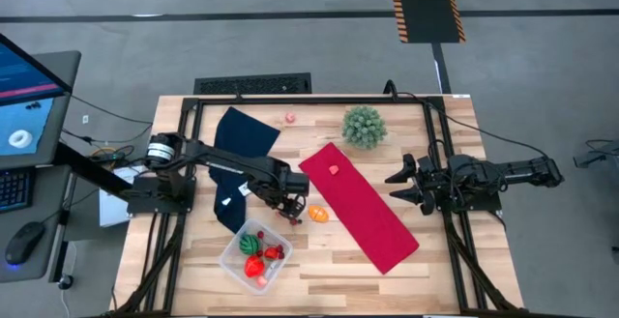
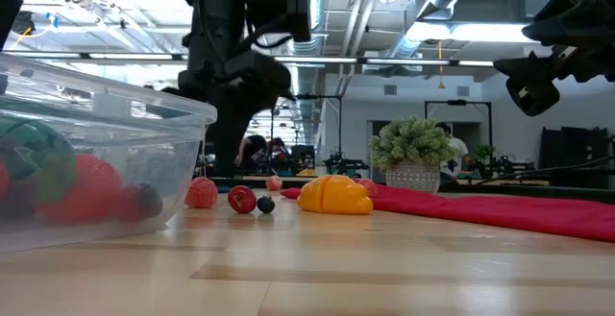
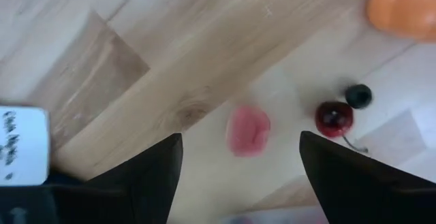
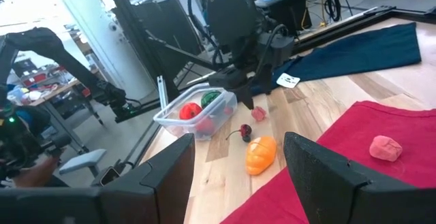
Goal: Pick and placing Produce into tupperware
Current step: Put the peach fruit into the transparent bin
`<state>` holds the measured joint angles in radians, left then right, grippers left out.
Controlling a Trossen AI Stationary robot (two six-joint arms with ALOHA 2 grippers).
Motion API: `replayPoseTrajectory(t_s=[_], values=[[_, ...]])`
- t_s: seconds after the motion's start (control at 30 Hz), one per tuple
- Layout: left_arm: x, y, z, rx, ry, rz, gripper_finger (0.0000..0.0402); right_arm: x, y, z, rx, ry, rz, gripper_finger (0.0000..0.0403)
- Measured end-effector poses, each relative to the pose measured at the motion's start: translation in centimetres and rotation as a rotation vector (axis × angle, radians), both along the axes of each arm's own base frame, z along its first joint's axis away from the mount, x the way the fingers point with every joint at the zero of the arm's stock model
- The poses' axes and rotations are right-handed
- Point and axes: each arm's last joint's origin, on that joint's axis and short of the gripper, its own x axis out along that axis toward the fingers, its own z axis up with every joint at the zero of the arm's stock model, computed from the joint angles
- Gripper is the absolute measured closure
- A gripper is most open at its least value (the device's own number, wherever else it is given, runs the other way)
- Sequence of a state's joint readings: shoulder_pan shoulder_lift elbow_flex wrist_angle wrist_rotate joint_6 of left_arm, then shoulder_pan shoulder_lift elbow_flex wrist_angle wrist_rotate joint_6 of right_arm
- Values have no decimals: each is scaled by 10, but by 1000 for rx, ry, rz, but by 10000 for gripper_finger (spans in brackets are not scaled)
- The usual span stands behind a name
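Spread wide, the left end effector (image 3: 235, 176) hovered directly above the small pink toy fruit (image 3: 248, 130), which lay centred between its fingers.

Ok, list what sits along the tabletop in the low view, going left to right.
tupperware → pink piece → red cherry → dark berry → orange piece → potted plant ball → red cloth

High view: overhead, facing straight down, far off, taking in the whole table (image 1: 319, 260) with the tupperware (image 1: 253, 257) at its near edge. Low view: at tabletop height, pressed close beside the tupperware (image 2: 96, 153), facing level across to the room. Left wrist view: close above the wood next to the tupperware; right wrist view: farther off, facing the tupperware (image 4: 197, 115), which three views share.
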<state>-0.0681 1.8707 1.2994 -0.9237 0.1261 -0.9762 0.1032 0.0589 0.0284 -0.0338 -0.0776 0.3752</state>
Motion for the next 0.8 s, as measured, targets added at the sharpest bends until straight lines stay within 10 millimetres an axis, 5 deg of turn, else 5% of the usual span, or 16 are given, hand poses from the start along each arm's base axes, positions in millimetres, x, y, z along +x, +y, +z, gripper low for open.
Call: replayPoseTrajectory(t_s=[0.8], values=[[2, -5, -15, 0, 2, -43, 116, 0, 0, 0, 0, 0, 0, 154]])
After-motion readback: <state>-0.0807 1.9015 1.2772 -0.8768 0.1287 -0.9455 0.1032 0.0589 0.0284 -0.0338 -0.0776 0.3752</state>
